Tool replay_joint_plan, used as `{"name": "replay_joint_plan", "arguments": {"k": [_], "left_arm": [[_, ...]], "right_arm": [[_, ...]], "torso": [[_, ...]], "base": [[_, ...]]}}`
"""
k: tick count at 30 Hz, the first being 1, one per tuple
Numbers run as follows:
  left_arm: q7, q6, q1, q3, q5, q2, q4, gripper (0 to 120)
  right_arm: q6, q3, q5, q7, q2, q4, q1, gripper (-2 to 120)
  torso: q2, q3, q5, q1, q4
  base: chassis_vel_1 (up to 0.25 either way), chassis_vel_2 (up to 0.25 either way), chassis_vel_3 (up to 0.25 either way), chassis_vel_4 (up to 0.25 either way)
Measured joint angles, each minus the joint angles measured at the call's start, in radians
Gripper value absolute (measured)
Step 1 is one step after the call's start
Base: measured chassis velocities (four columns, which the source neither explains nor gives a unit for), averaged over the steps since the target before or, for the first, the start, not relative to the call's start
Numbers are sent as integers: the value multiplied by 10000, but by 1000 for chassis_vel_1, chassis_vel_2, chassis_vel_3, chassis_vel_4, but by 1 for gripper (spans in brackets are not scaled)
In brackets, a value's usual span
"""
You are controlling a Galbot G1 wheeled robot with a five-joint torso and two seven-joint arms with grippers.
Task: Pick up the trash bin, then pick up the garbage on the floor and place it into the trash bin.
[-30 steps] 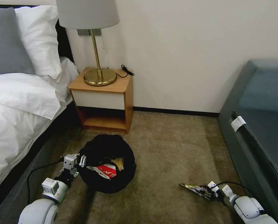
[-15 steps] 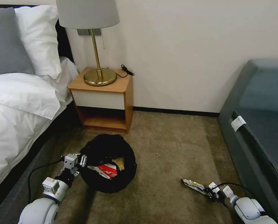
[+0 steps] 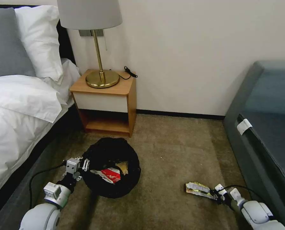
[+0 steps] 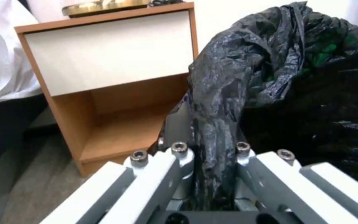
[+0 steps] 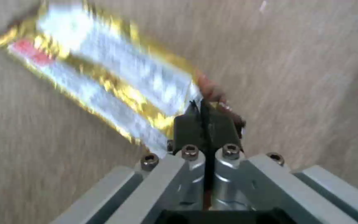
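Observation:
The trash bin (image 3: 131, 156), draped in a crinkly black bag, stands on the carpet in front of the nightstand. Inside it lie a crushed red-and-white paper cup (image 3: 109, 175) and a crumpled brown paper bag (image 3: 122, 166). My left gripper (image 3: 83, 165) is shut on the bin's near-left rim; the left wrist view shows the black plastic (image 4: 216, 124) pinched between its fingers. At the lower right, my right gripper (image 3: 218, 193) is shut on one end of a snack wrapper (image 3: 197, 188) with yellow print, held just above the floor. In the right wrist view the wrapper (image 5: 104, 77) sticks out from the closed right gripper (image 5: 204, 116).
A wooden nightstand (image 3: 104, 102) with a brass lamp (image 3: 101, 76) stands against the wall behind the bin. The bed (image 3: 18, 108) runs along the left and a grey sofa (image 3: 267, 127) along the right. Open carpet (image 3: 177, 150) lies between bin and wrapper.
The right gripper has turned the wrapper so its printed face shows, and has shifted slightly up and right. The left gripper and the bin have stayed put.

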Motion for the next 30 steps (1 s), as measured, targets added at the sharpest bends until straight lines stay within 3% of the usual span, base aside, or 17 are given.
{"name": "replay_joint_plan", "arguments": {"k": [11,17,30], "left_arm": [[83,-180,167,-149,38,-59,-130,3],[128,-262,310,-242,33,-167,-256,3],[176,-343,430,-185,198,-309,-304,3]], "right_arm": [[-440,-332,1476,487,-306,2096,220,0],[-871,-662,2383,721,-374,4090,301,0],[-1308,-1311,2531,776,-79,6793,-616,0]], "torso": [[-1,-1,1,0,2],[0,-1,-1,0,3],[-1,-1,0,0,1]], "base": [[0,0,0,0],[0,0,0,0],[0,0,0,0]]}}
